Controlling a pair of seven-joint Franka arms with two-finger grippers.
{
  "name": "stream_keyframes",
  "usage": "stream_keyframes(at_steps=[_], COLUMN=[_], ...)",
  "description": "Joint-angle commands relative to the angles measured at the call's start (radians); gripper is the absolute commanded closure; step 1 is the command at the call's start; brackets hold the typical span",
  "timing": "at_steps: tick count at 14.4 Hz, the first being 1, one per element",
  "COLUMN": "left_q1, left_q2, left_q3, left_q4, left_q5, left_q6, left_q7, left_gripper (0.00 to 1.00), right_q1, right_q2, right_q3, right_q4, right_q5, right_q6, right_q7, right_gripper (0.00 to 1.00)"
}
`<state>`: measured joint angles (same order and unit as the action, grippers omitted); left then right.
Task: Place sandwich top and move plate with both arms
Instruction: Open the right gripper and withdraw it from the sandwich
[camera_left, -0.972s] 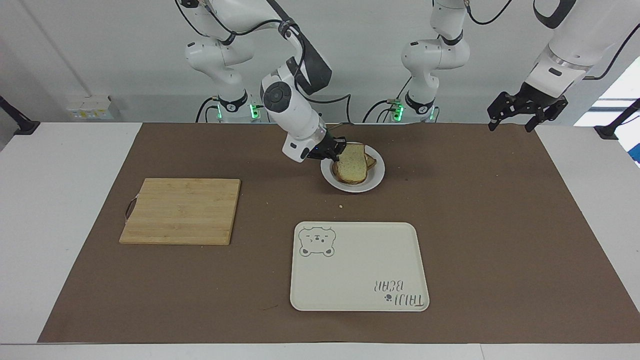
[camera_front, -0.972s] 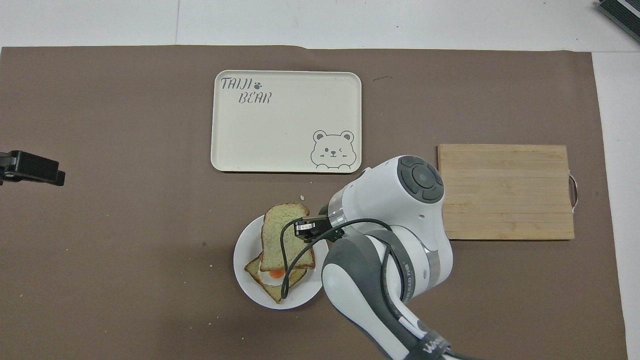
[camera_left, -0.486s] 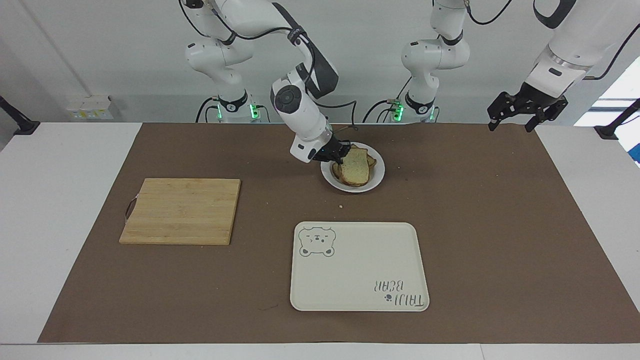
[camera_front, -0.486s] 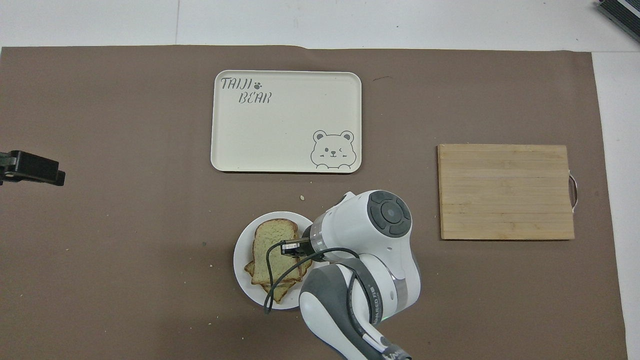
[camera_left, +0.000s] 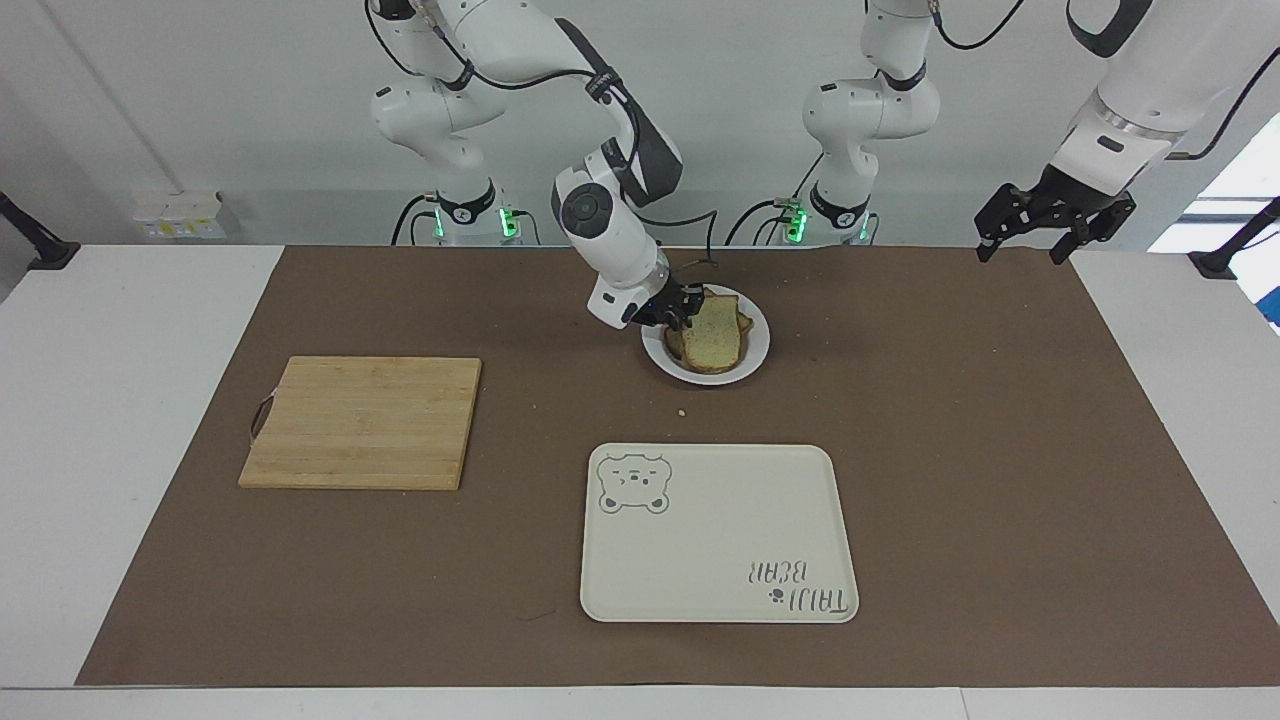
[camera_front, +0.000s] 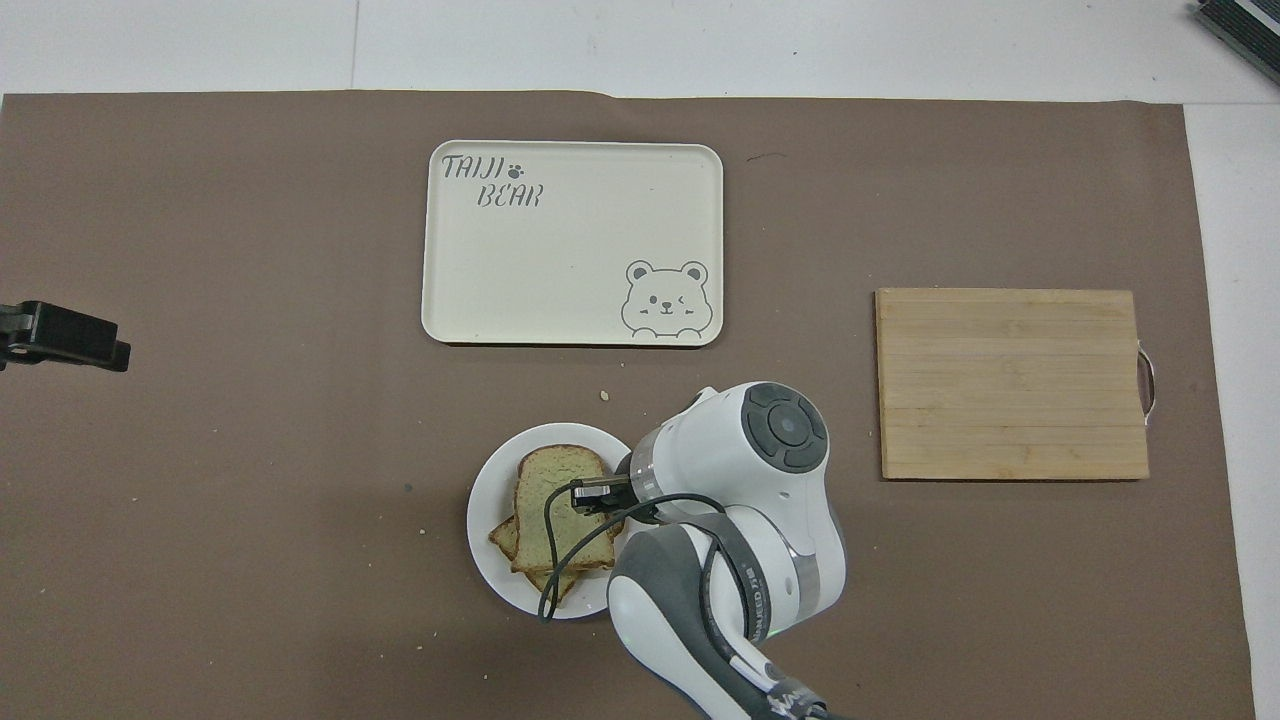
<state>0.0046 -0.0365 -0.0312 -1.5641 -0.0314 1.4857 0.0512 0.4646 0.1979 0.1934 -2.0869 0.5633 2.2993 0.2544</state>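
Note:
The sandwich top (camera_left: 716, 338) is a pale speckled slice. It lies nearly flat on a toast slice (camera_left: 743, 322) on the small white plate (camera_left: 757, 352), near the robots at mid-table. My right gripper (camera_left: 677, 309) is opening at the slice's edge toward the right arm's end. In the overhead view the sandwich top (camera_front: 553, 500) covers the toast (camera_front: 501, 540) on the plate (camera_front: 484, 520), and the egg is hidden. The right gripper (camera_front: 592, 496) is at its edge. My left gripper (camera_left: 1030, 240) is open and waits, raised over the left arm's end of the table; it shows at the overhead view's edge (camera_front: 62, 336).
A cream bear tray (camera_left: 715, 535) (camera_front: 570, 240) lies farther from the robots than the plate. A wooden cutting board (camera_left: 365, 420) (camera_front: 1010, 385) lies toward the right arm's end. A few crumbs (camera_left: 681, 411) lie on the brown mat.
My right gripper has brought the sandwich top down from a tilt to nearly flat on the toast, and the egg is now covered. The left arm has not moved.

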Motion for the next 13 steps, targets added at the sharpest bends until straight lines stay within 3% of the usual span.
stream_keyframes(at_steps=[1, 8, 13], left_q1=[-0.003, -0.003, -0.003], left_q2=[-0.019, -0.019, -0.019], left_q3=[0.005, 0.005, 0.005], left_q4=[-0.017, -0.017, -0.017], left_q5=[0.008, 0.008, 0.008], left_q6=[-0.007, -0.008, -0.008], left_q7=[0.009, 0.009, 0.007], left_gripper=[0.00, 0.00, 0.00], right_q1=[-0.026, -0.224, -0.331], right_q2=[-0.001, -0.063, -0.092], right_q3=[-0.008, -0.008, -0.008], right_q4=[0.007, 0.050, 0.157], right_q5=[-0.014, -0.258, -0.505], right_q6=[0.019, -0.020, -0.185], right_q7=[0.005, 0.011, 0.003], right_gripper=[0.00, 0.00, 0.00])
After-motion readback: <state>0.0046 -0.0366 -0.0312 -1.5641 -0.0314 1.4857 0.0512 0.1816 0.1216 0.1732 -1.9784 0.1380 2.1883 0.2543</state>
